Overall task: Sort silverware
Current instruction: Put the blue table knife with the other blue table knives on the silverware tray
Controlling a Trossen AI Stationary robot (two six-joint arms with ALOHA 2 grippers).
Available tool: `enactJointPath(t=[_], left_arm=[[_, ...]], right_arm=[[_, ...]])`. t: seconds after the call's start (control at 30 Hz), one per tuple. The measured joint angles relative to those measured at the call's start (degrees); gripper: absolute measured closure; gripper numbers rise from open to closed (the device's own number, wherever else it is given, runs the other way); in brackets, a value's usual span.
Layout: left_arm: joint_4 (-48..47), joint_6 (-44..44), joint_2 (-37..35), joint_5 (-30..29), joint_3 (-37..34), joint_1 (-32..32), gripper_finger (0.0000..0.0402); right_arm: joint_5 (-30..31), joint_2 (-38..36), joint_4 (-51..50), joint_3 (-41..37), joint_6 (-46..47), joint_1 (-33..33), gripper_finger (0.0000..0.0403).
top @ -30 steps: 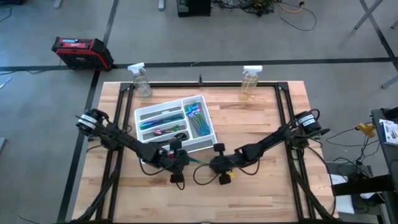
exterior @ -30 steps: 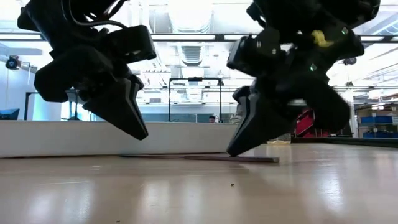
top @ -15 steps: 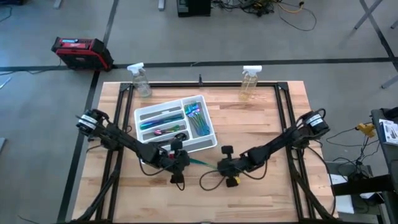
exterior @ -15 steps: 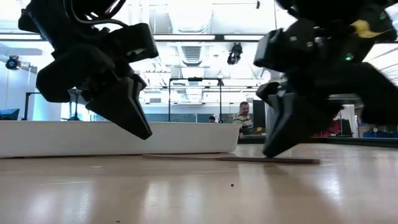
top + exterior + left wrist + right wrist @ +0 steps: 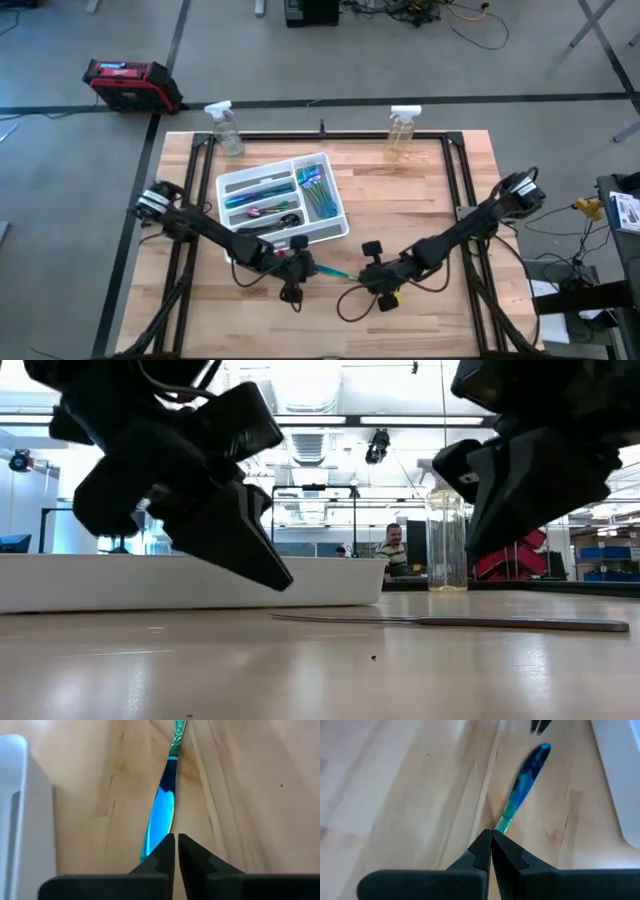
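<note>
One teal-blue knife (image 5: 336, 270) lies flat on the wooden table between my two grippers, blade toward the left one. My left gripper (image 5: 310, 268) is shut and hovers over the blade's tip (image 5: 162, 810), clear of the table in the low view (image 5: 285, 585). My right gripper (image 5: 358, 276) is shut and hangs above the knife's handle end (image 5: 506, 822), also raised (image 5: 475, 550). The knife (image 5: 450, 622) rests along its whole length. More iridescent silverware lies in the white tray (image 5: 222, 183).
The divided white tray (image 5: 150, 585) stands just beyond the left gripper, toward the far left. Two clear spray bottles (image 5: 226, 128) (image 5: 403, 132) stand at the table's far edge. A person (image 5: 390, 550) sits in the room behind. Bare wood lies toward the near edge and right.
My right gripper, its shut tips down on the knife, dragged it along the table toward the right and near edge, then rose off it. The knife stayed flat. My left gripper followed the same way, staying above the table over the blade end.
</note>
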Motion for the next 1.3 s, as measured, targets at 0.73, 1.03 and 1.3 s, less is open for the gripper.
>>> enactJointPath(t=[0.73,1.03,1.3], left_arm=[[-12.78,-28.07,3.74,-2.99,1.22,-2.79,0.0402],[-14.26,-40.68,3.03,-4.03,1.06,-6.72,0.0401],[-14.02,-40.37,3.02,-7.22,0.89,-6.94,0.0401]], right_arm=[[12.15,-3.69,35.16,-20.52,13.32,1.05,0.0403],[11.04,-3.25,45.40,-26.05,19.05,6.66,0.0353],[20.46,3.53,45.35,-23.96,20.01,12.36,0.0235]])
